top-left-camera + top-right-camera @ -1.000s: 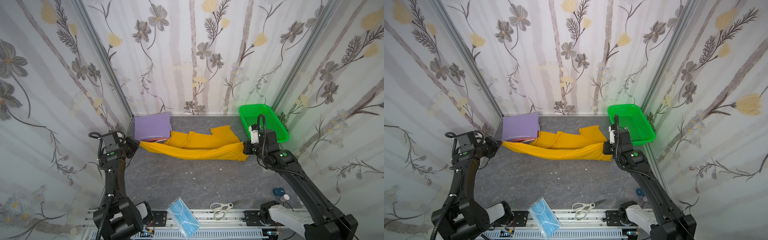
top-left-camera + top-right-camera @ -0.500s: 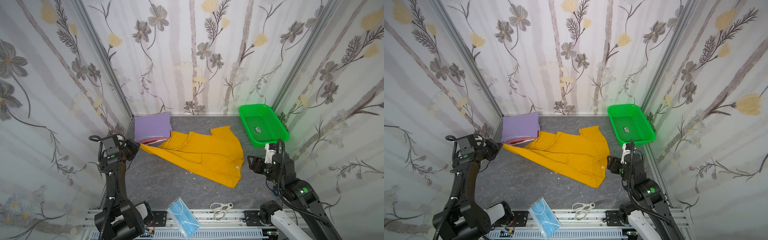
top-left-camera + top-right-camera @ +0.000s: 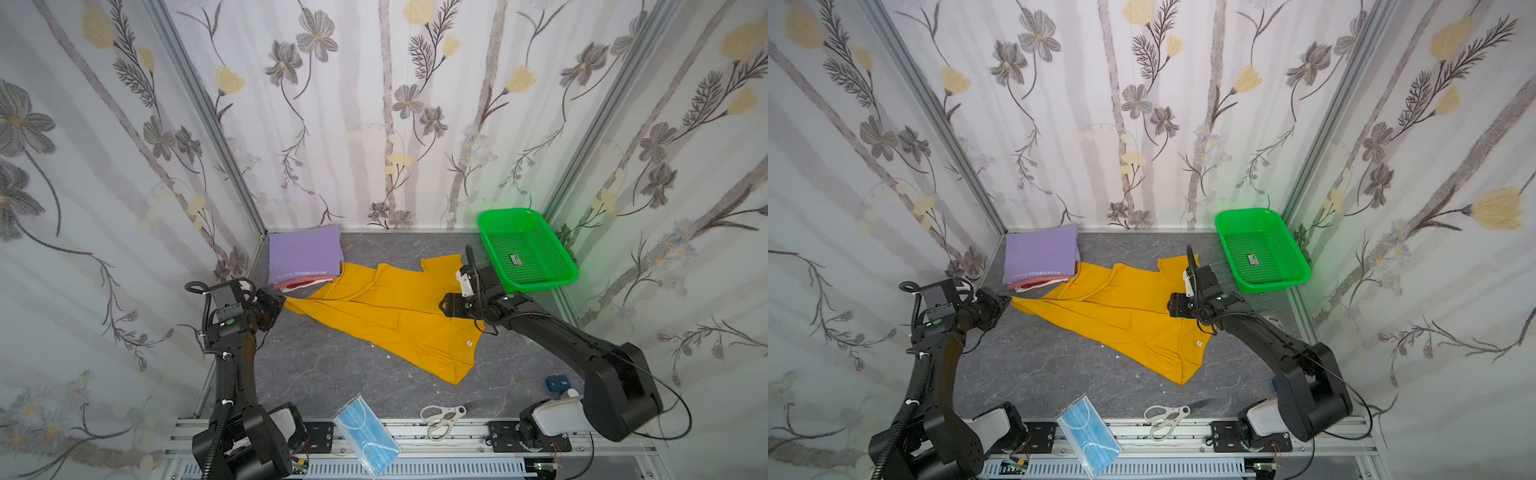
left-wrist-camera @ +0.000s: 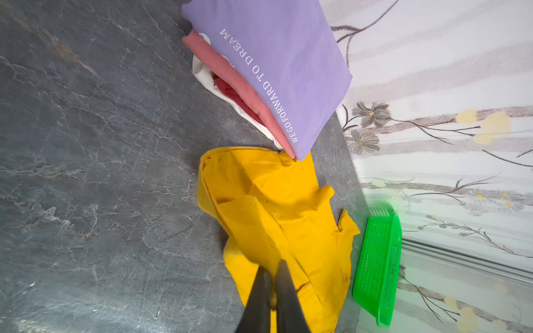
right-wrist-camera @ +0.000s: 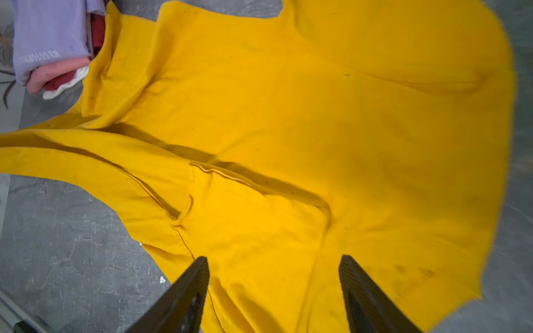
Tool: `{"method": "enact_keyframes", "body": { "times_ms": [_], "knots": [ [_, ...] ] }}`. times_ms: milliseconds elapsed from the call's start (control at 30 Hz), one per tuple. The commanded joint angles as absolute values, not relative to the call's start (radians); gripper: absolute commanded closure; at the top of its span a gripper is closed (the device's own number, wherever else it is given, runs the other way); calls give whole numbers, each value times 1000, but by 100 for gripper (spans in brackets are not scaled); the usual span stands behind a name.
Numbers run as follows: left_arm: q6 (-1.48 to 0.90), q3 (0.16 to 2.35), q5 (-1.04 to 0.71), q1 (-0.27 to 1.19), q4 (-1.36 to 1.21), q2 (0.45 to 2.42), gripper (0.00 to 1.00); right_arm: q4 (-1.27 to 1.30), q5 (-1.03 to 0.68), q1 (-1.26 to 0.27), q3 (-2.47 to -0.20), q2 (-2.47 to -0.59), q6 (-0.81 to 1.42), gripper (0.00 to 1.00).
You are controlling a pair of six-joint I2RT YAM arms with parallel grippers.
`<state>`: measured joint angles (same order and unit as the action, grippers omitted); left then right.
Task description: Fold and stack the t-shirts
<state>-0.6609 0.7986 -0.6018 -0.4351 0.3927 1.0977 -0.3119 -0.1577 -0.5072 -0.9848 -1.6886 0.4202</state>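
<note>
Left tool (image 4: 272,266) pinches the yellow t-shirt (image 3: 386,316) corner; right tool (image 5: 273,259) gapes wide above its middle

R tool (image 3: 444,309) let go; yellow tee (image 3: 386,316) now spread flat.

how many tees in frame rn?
5 by visible layers. mustard tee: spread mid-table, corner in left pincer. lilac tee, pink tee, red tee, white tee: stacked top to bottom, back-left corner. More may hide beneath.
</note>
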Motion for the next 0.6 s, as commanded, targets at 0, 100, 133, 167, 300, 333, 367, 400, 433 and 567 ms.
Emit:
{"method": "enact_keyframes", "body": {
  "times_ms": [0, 100, 133, 167, 300, 333, 367, 400, 433, 567],
  "knots": [
    [-643, 790, -620, -436, 366, 1100, 100, -247, -167, -552, -1055, -1815, 402, 28],
    [-638, 790, -627, -436, 365, 1105, 100, -244, -122, -553, -1063, -1879, 427, 28],
    [-636, 790, -629, -435, 364, 1107, 100, -239, -114, -549, -1050, -1881, 432, 28],
    [-634, 790, -630, -436, 364, 1109, 100, -233, -111, -546, -1035, -1876, 436, 28],
    [-634, 780, -640, -435, 346, 1123, 100, -208, -92, -525, -947, -1819, 446, 28],
    [-636, 779, -644, -435, 341, 1128, 100, -200, -89, -518, -925, -1803, 449, 29],
    [-638, 777, -646, -436, 335, 1132, 100, -193, -91, -510, -909, -1794, 449, 29],
    [-640, 776, -649, -436, 331, 1136, 100, -190, -93, -501, -896, -1789, 448, 29],
    [-640, 776, -651, -436, 328, 1140, 100, -189, -92, -492, -887, -1787, 448, 30],
    [-638, 775, -651, -435, 328, 1139, 100, -174, -102, -479, -866, -1790, 441, 36]
  ]
}}
